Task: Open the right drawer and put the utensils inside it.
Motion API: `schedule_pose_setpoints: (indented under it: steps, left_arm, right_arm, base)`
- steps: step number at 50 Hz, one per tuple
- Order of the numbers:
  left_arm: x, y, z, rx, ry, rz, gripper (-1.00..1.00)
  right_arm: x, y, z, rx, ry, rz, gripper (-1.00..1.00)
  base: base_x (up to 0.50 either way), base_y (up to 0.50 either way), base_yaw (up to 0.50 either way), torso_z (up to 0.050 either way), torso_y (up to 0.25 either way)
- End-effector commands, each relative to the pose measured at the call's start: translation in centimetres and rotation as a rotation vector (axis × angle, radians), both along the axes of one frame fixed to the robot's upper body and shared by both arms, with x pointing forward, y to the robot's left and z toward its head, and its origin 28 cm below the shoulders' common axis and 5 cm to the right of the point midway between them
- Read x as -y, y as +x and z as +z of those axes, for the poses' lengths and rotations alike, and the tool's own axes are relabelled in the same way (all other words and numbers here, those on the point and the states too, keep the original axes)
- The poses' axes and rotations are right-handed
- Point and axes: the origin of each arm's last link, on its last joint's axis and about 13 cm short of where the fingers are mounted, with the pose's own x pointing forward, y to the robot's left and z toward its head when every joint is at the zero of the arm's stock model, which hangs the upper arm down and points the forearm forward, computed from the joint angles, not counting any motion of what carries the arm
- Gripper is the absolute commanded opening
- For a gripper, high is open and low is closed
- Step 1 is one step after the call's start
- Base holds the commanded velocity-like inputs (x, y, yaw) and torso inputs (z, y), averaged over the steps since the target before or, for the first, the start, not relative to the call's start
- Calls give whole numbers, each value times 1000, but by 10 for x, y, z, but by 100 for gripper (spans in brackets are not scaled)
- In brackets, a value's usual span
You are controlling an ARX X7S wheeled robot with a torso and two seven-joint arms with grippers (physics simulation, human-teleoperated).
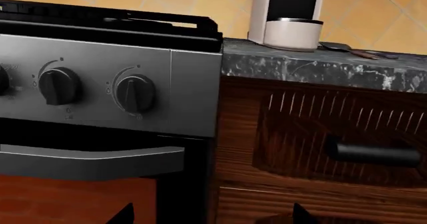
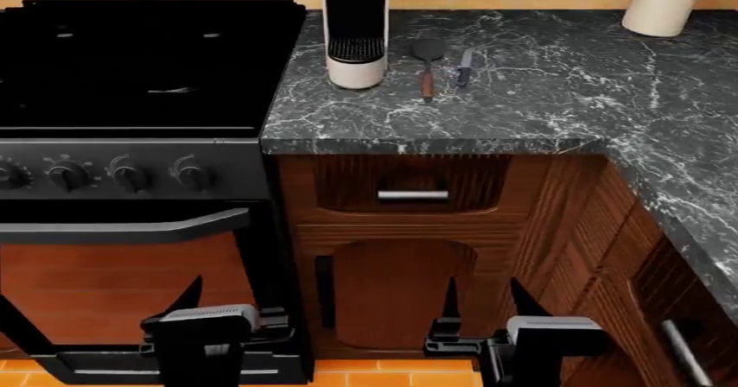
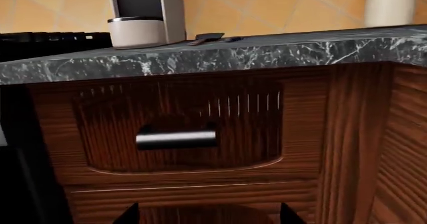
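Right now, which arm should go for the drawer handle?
Right. The right pincer sits almost under the drawer handle, and its wrist camera faces it squarely. The left pincer is before the oven door.

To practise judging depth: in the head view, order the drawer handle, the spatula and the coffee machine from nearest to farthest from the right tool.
1. Drawer handle, on the drawer front above the right tool.
2. Spatula, on the countertop.
3. Coffee machine, further left; close to the spatula.

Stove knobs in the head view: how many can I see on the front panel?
4, in one row on the stove's front panel. More may be hidden beyond the picture's left edge.
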Motion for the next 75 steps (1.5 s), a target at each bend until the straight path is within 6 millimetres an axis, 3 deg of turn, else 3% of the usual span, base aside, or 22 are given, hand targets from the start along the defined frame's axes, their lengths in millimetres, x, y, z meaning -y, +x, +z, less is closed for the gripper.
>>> schedule_pose_setpoints:
  steps: [1, 20, 24, 26, 28, 29, 31, 32, 33, 34, 36, 38, 39, 40, 41, 42, 45, 47, 52, 58, 62, 75]
  left_arm:
    - [0, 0, 1, -10, -28, 5, 100]
    - [-1, 0, 3, -4, -21, 14, 100]
    - [-5, 1, 11, 0, -24, 25, 100]
    - [-12, 4, 35, -18, -94, -12, 100]
    - [-25, 14, 85, 21, -1, -45, 100]
    - [-27, 15, 97, -18, -11, -85, 100]
    - [-45, 29, 173, 75, -62, -96, 100]
    - [-43, 29, 185, 10, -46, -162, 100]
    - [-43, 27, 181, -43, -23, -167, 100]
    - [-50, 39, 202, -104, 57, -72, 100]
    - [-54, 53, 260, -45, 73, -42, 100]
    - [-54, 51, 316, 11, 68, -70, 100]
    - [-54, 49, 325, 20, 74, -86, 100]
    - [-54, 46, 350, 55, 100, -67, 100]
    - [-54, 45, 351, 54, 100, -67, 100]
    - [-55, 42, 383, 95, 105, -25, 100]
    - [-59, 41, 418, 128, 114, 38, 100]
    - [-65, 41, 452, 146, 110, 119, 100]
    - [-68, 37, 493, 177, 130, 167, 100]
    - [-71, 37, 513, 213, 125, 219, 100]
    - [-69, 27, 497, 320, 110, 178, 100]
    - [-69, 26, 497, 320, 110, 178, 100]
  right_arm:
    - [-1, 0, -1, -4, -11, 2, 100]
    - [0, -3, 5, 49, 18, 4, 100]
    - [1, -3, 6, 51, 6, -6, 100]
    - [3, -3, 8, 55, 11, -15, 100]
    - [4, -4, 7, 52, 16, -19, 100]
    - [4, -4, 7, 52, 16, -20, 100]
    - [4, -4, 8, 51, 15, -17, 100]
    - [4, -4, 8, 50, 14, -17, 100]
    - [4, -4, 8, 50, 14, -17, 100]
    - [5, -4, 8, 45, 17, -20, 100]
    - [7, -4, 9, 45, 21, -26, 100]
    - [8, -5, 10, 48, 31, -28, 100]
    - [8, -5, 9, 49, 31, -28, 100]
    - [8, -5, 9, 45, 32, -27, 100]
    - [8, -5, 9, 45, 32, -27, 100]
    - [8, -6, 9, 46, 31, -28, 100]
    - [10, -6, 9, 44, 31, -36, 100]
    - [11, -6, 7, 34, 35, -43, 100]
    - [11, -8, 8, 36, 34, -33, 100]
    - [12, -7, 9, 40, 45, -34, 100]
    - [10, -7, 8, 27, 29, -22, 100]
    - [10, -7, 8, 27, 29, -22, 100]
  base:
    - [0, -500, 0, 0, 0]
    - [6, -139, 0, 0, 0]
    - [0, 0, 0, 0, 0]
    - [0, 0, 0, 0, 0]
    - [0, 0, 0, 0, 0]
    - [0, 0, 0, 0, 0]
    - [0, 0, 0, 0, 0]
    - [0, 0, 0, 0, 0]
    - [0, 0, 0, 0, 0]
    - [0, 0, 0, 0, 0]
    - [0, 0, 0, 0, 0]
    - [0, 0, 0, 0, 0]
    - [0, 0, 0, 0, 0]
    - [0, 0, 0, 0, 0]
    - [0, 0, 0, 0, 0]
    - [0, 0, 0, 0, 0]
    - [0, 0, 0, 0, 0]
    - [0, 0, 0, 0, 0]
    - [0, 0, 0, 0, 0]
    - [0, 0, 0, 0, 0]
    - [0, 0, 0, 0, 0]
    - [0, 0, 0, 0, 0]
